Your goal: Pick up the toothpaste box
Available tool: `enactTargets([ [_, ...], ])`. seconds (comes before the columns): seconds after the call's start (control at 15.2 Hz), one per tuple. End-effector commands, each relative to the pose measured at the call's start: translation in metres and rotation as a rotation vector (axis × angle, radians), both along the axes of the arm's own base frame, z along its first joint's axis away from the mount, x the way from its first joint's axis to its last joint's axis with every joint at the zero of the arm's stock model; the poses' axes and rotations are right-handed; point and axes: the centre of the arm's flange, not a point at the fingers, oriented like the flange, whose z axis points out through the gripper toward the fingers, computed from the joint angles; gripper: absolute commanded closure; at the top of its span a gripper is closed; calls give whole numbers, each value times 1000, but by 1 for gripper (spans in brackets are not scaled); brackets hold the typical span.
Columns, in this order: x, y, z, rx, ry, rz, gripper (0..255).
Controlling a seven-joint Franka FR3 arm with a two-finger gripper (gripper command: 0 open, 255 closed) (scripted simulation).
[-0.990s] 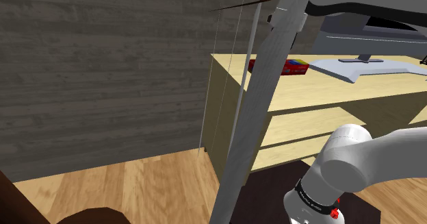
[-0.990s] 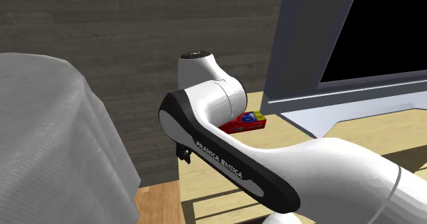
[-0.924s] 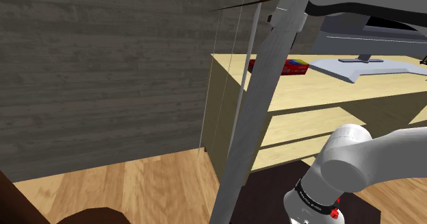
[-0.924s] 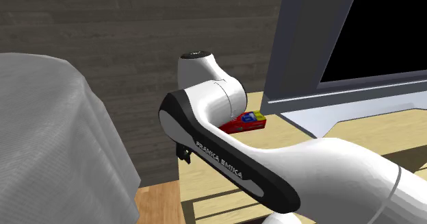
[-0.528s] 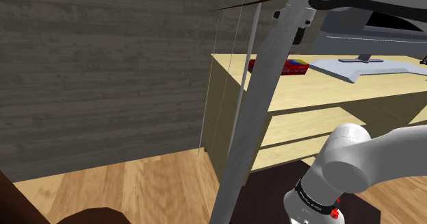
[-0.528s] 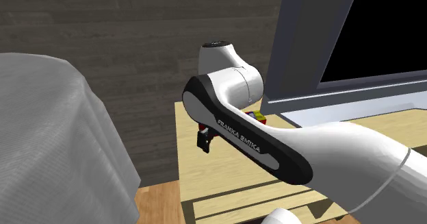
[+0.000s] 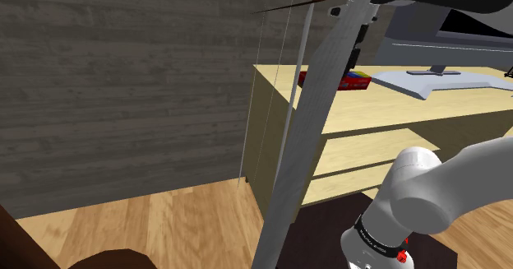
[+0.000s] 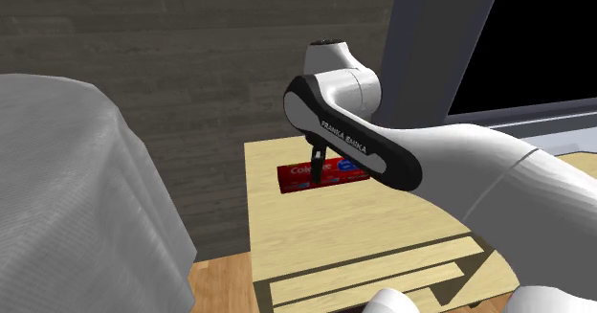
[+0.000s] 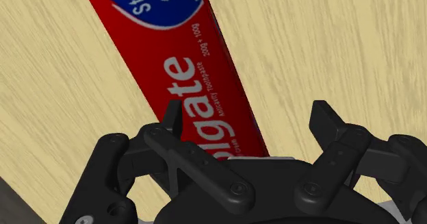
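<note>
Wrist view looks straight down on a long red toothpaste box with white lettering [image 9: 179, 65], lying flat and diagonally on the pale wooden surface [image 9: 328, 44]. The all-black end effector [image 9: 250, 116] hangs over it with its two fingers spread apart. One fingertip [image 9: 174, 113] sits in front of the box's printed face and the other fingertip [image 9: 324, 118] is out over bare wood past the box's long side. Neither finger can be seen pressing on the box, and I cannot tell how high above it they are.

From the second exterior view, the toothpaste box [image 8: 295, 178] rests near the surface's [image 8: 325, 230] far edge, close to the corner by the grey plank wall [image 8: 210, 43]. The end effector [image 8: 316, 163] points down just above it, at the end of the white arm with a dark side panel [image 8: 450, 158]. A large grey-framed monitor [image 8: 426, 53] stands on the same surface, beside the box. A grey cloth [image 8: 67, 196] hangs well apart from the surface.

In the shoulder view the toothpaste box [image 7: 352, 81] shows near the far corner, partly behind a slanted grey strip [image 7: 304, 136], with the monitor's grey base [image 7: 427, 80] just beside it.
</note>
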Motion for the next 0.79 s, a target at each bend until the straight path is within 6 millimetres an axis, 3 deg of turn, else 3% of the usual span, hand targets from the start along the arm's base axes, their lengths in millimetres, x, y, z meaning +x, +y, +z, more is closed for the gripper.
enactTargets([
  [0.0,13,-24,4,-7,3,110,0],
  [0.07,19,-32,6,-10,4,153,0],
  [0.66,19,-32,-34,-10,4,153,0],
  [0.73,19,-32,-34,-10,4,153,255],
])
